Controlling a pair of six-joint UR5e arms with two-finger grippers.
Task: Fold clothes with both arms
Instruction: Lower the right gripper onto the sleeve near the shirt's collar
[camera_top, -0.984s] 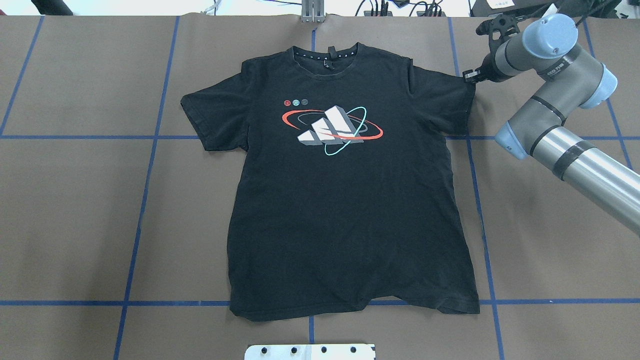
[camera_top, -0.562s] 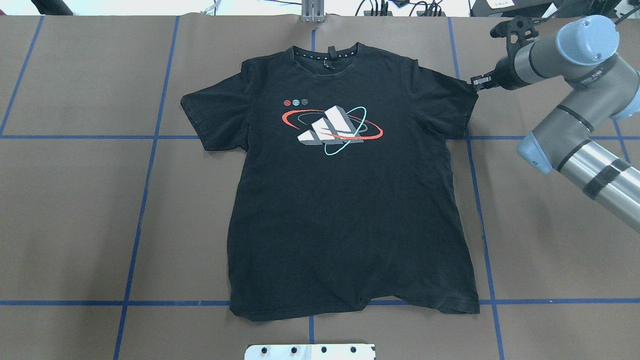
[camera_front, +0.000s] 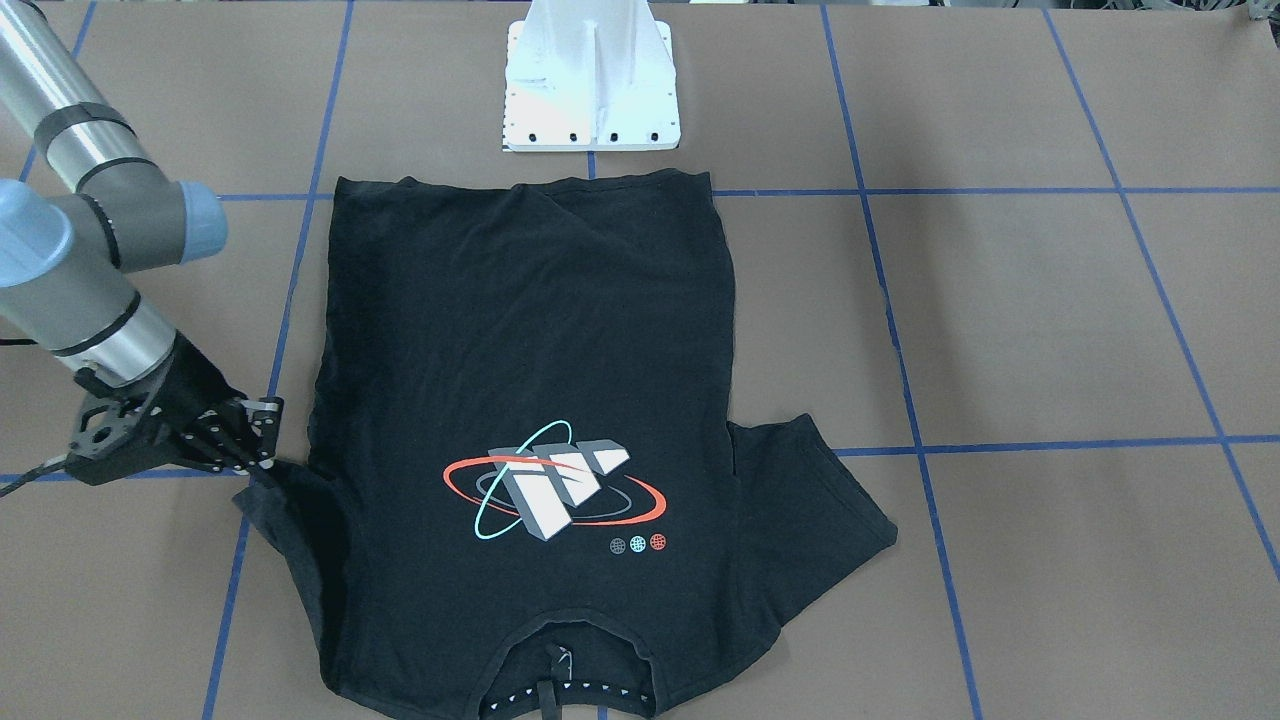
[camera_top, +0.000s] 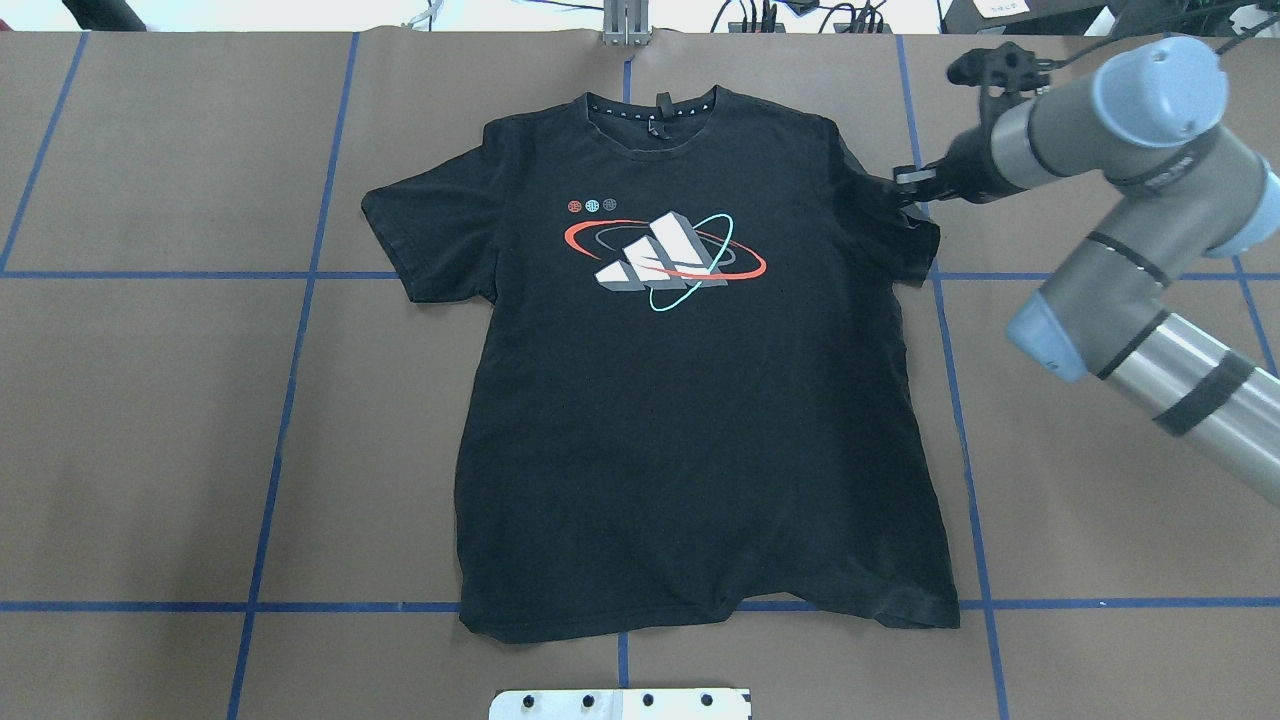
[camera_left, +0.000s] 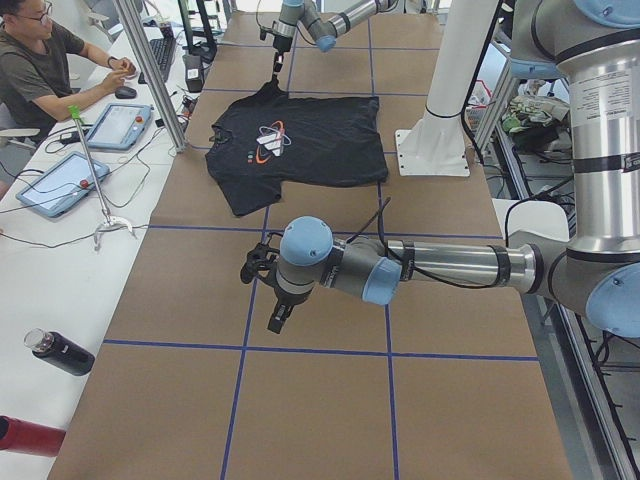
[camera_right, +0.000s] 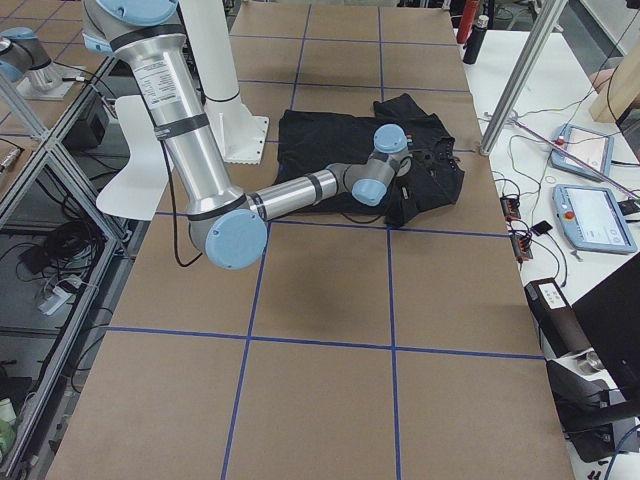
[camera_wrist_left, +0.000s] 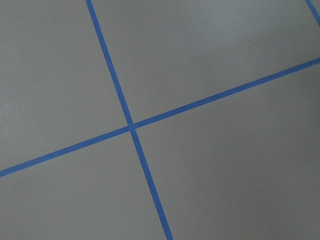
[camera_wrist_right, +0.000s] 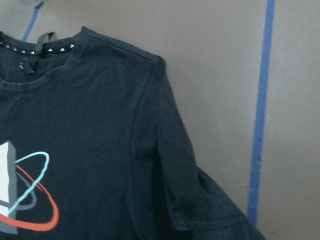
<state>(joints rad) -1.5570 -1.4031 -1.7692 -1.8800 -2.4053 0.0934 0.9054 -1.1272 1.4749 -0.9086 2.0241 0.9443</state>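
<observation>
The black T-shirt (camera_top: 690, 420) lies flat and print up in the middle of the table, collar away from the robot. It also shows in the front view (camera_front: 520, 330) and the right wrist view (camera_wrist_right: 90, 125). My right gripper (camera_top: 908, 190) is at the shirt's right sleeve (camera_top: 915, 235). It looks shut on the sleeve's outer edge, which rises to it in the front view (camera_front: 255, 455) and is bunched inward. My left gripper (camera_left: 272, 310) hovers over bare table far from the shirt. It shows only in the exterior left view, so I cannot tell whether it is open.
The white pedestal base (camera_front: 592, 80) stands just beyond the shirt's hem. Blue tape lines (camera_wrist_left: 131, 125) grid the brown table cover. A side bench with tablets (camera_left: 100, 125), bottles (camera_left: 55, 352) and a seated person (camera_left: 40, 60) runs along the far edge.
My right gripper has lifted the sleeve's outer edge. The sleeve's edge has shifted in towards the shirt's body and bunched up.
</observation>
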